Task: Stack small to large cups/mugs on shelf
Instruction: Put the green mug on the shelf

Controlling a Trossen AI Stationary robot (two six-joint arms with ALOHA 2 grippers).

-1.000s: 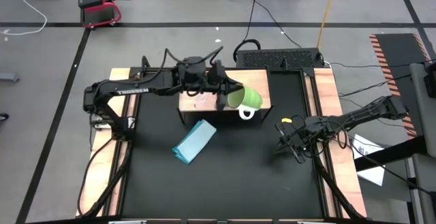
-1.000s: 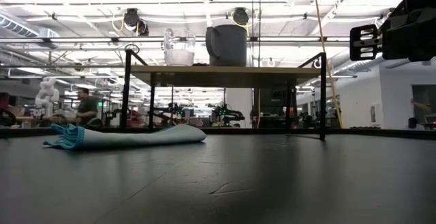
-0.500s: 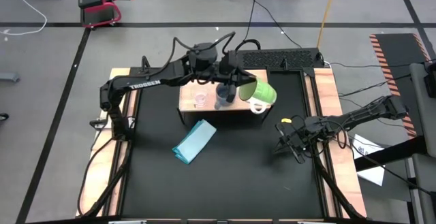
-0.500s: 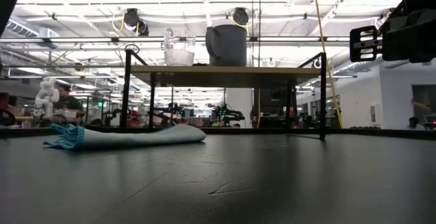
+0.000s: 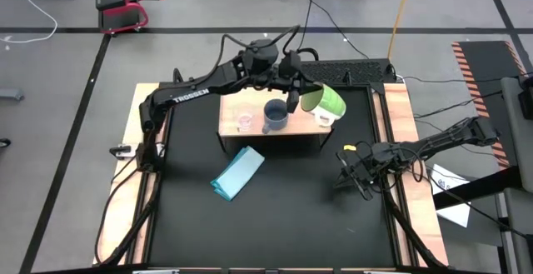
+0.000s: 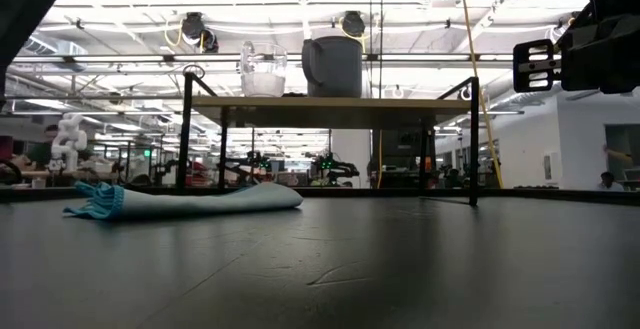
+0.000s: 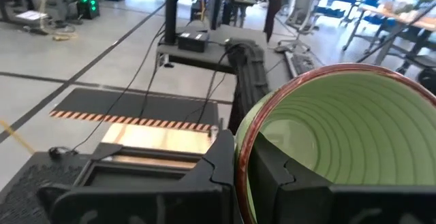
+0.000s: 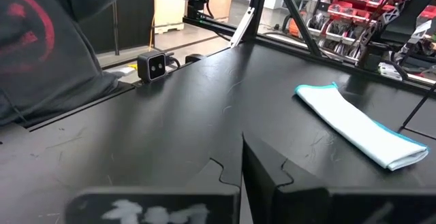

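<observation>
From above, the left end effector (image 5: pixel 296 101) held the lime-green mug (image 5: pixel 325 103) tilted over the shelf's (image 5: pixel 233 135) right end, clamped on its rim, beside the grey-blue mug (image 5: pixel 275 115) and glass cup (image 5: pixel 245 122), evidently placed small to large. The right end effector (image 5: pixel 353 174) waited shut near the worktop's (image 5: pixel 283 216) right edge. In the left wrist view, the fingers (image 7: pixel 225 169) pinched the mug's wall, likely to set it down last.

Tilted green mug (image 5: pixel 326 103) above shelf (image 5: pixel 233 129)
</observation>
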